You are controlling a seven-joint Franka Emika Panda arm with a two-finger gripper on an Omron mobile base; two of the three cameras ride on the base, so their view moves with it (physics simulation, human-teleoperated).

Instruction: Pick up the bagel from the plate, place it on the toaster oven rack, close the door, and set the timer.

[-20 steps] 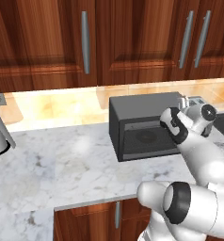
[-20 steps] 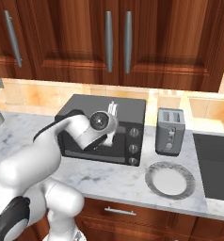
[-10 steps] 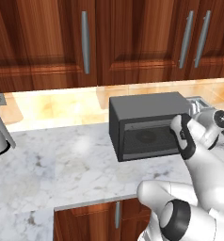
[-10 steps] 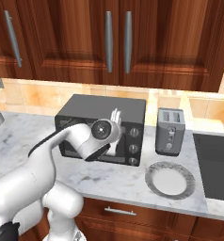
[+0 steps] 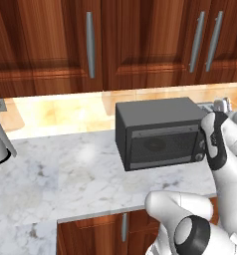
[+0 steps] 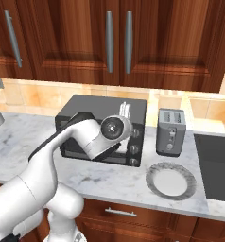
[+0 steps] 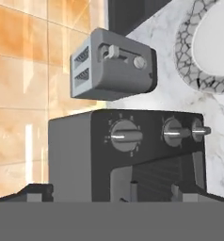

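The bagel cannot be made out anywhere; the plate (image 6: 171,181) on the marble counter (image 6: 109,182) shows a bare pale centre, and it sits in front of the small silver toaster (image 6: 170,131), just right of the oven (image 6: 102,127). The oven's door (image 5: 164,147) stands upright against the front, its dark window facing out. Three knobs run in a column down the oven's right panel (image 7: 154,134). The gripper (image 6: 125,109) is raised at the oven's right front, near the knobs, with its fingers spread wide and nothing between them. The arm's white forearm (image 6: 93,139) crosses in front of the door. Wooden cabinets (image 5: 90,45) hang above.
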